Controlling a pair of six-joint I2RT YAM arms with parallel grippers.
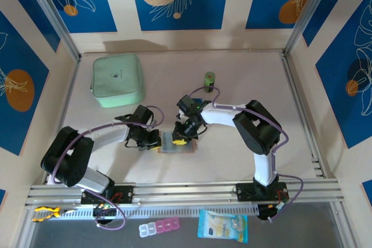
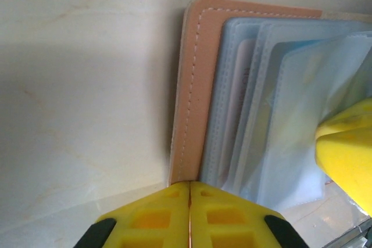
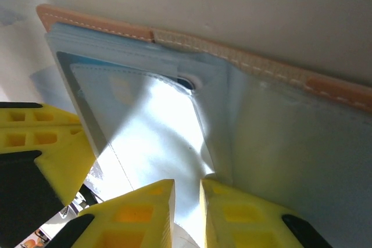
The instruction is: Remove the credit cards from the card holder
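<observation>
Card holder (image 1: pixel 176 143) lies open between my arms, cards (image 3: pixel 93 65) tucked in its sleeves. Left gripper (image 2: pixel 190 213) is closed at the holder's left edge. Right gripper (image 3: pixel 186 213) sits nearest the sleeves, barely parted; I can't tell if it grips.

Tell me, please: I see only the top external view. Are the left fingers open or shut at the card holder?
Observer: In the left wrist view, the left gripper is shut, at the tan edge of the card holder.
Operator: And the right fingers?
Observer: The right gripper stands slightly open, over a clear pocket.
Operator: Is any card out?
Observer: One blue-edged card sits inside that pocket.
</observation>
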